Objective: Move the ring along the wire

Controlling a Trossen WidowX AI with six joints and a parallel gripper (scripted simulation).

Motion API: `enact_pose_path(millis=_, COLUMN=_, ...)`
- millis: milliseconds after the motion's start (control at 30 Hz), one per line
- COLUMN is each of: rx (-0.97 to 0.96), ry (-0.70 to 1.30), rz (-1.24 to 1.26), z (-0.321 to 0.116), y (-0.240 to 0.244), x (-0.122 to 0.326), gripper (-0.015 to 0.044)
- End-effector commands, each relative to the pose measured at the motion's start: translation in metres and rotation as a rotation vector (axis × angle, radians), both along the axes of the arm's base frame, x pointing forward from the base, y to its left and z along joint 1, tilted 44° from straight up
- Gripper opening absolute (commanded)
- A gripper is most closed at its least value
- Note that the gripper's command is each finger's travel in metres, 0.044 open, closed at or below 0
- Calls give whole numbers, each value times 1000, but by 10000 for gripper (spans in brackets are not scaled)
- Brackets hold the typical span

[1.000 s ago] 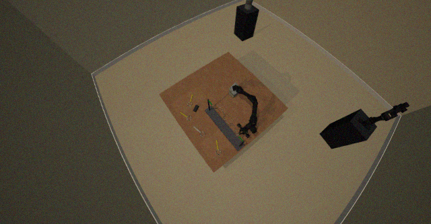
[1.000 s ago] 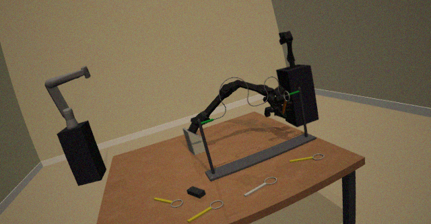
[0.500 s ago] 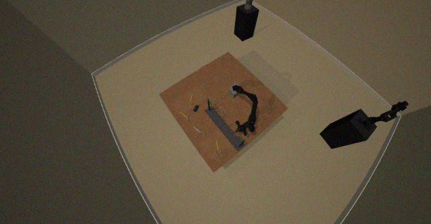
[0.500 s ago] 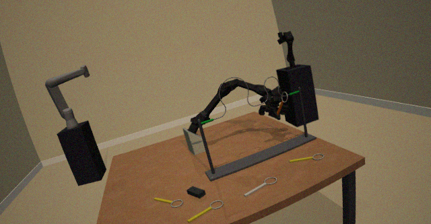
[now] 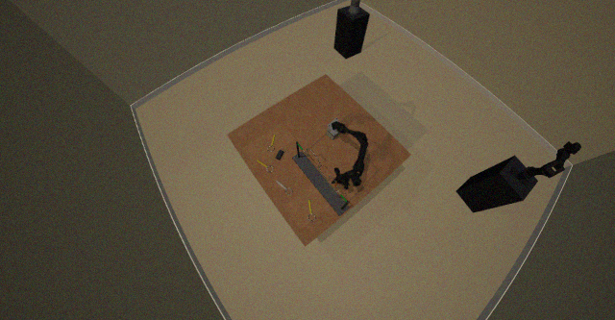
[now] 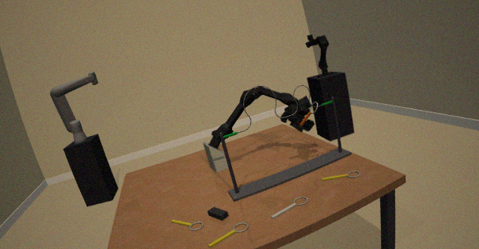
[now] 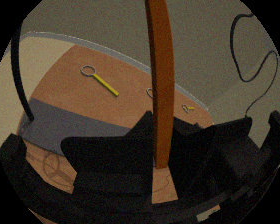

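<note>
The ring (image 6: 317, 107) is tilted beside the inner end of the right green part (image 6: 326, 102) in the exterior view; the wire appears to pass through it, and contact cannot be told. Its orange handle (image 6: 305, 118) (image 7: 163, 85) slopes down into my gripper (image 6: 301, 124) (image 7: 152, 115), which is shut on it. The thin grey wire (image 6: 302, 85) loops from there to the left green part (image 6: 230, 134) by the left post (image 6: 229, 163). The right post (image 6: 337, 125) stands just beyond the right green part. The ring itself is out of the wrist view.
The grey base (image 6: 286, 174) (image 5: 317, 183) joins the posts. Yellow-handled rings, a white-handled ring and a black block (image 6: 218, 213) (image 5: 280, 155) lie on the wooden table (image 6: 150, 197). Two other arms on black pedestals stand off the table.
</note>
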State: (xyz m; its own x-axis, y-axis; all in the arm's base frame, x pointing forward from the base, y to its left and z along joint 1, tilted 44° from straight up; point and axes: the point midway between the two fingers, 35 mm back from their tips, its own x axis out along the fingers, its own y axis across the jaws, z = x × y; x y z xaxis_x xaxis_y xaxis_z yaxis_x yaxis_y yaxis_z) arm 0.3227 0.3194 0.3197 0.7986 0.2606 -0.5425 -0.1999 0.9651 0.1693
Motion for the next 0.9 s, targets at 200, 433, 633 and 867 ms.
enact_pose_path(millis=200, rx=-213, ry=-55, rz=8, z=1, y=-37, x=7, gripper=-150)
enact_pose_path(millis=433, rx=-343, ry=-84, rz=17, z=3, y=-57, x=11, gripper=-150)
enact_pose_path(millis=633, rx=-445, ry=-107, rz=25, z=7, y=-72, x=15, gripper=-150)
enact_pose_path(millis=867, rx=-549, ry=-130, rz=33, z=12, y=-87, x=19, gripper=-150)
